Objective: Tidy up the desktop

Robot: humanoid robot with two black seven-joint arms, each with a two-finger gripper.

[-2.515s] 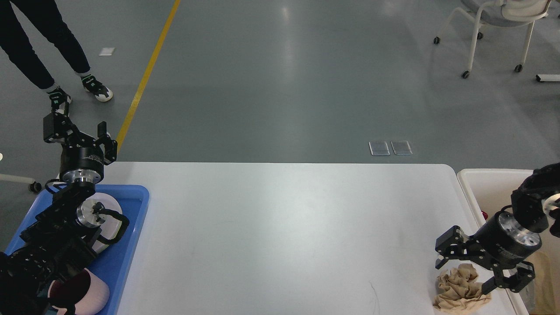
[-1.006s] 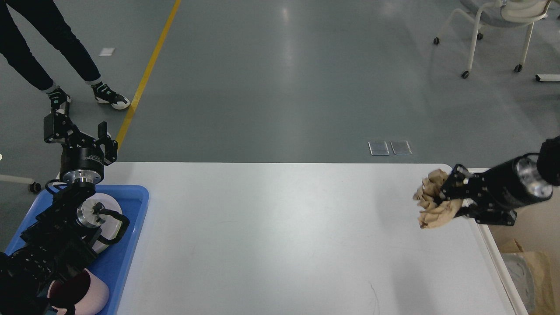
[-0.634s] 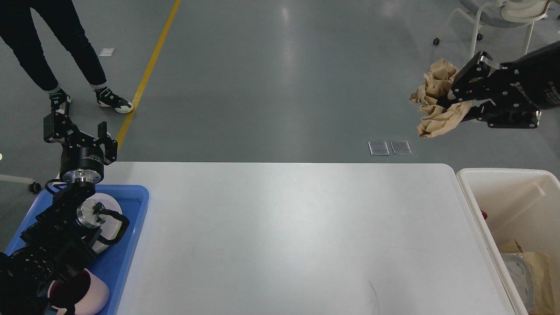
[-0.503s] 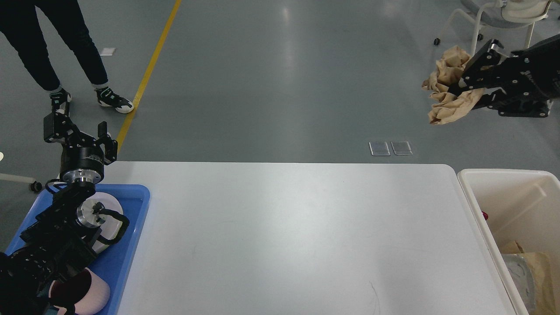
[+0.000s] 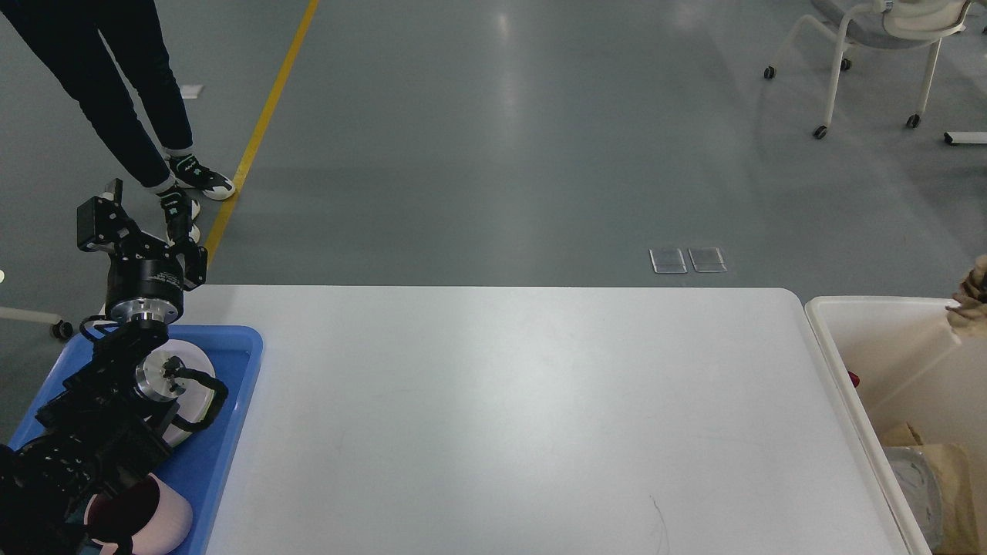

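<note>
Here, the large white smooth rectangular desk (image 5: 509,416) with rounded corners filled the middle of the view. A scrap of crumpled tan paper (image 5: 973,302) showed at the far right edge, above the deep cream-white plastic bin (image 5: 829,339) beside the desk's right end. The right arm was out of view. The left gripper (image 5: 133,229) hovered over the blue plastic tray (image 5: 235,416) at the left, jaws parted and empty, well apart from the paper.

Tan crumpled wad (image 5: 973,303) edge-cropped
</note>
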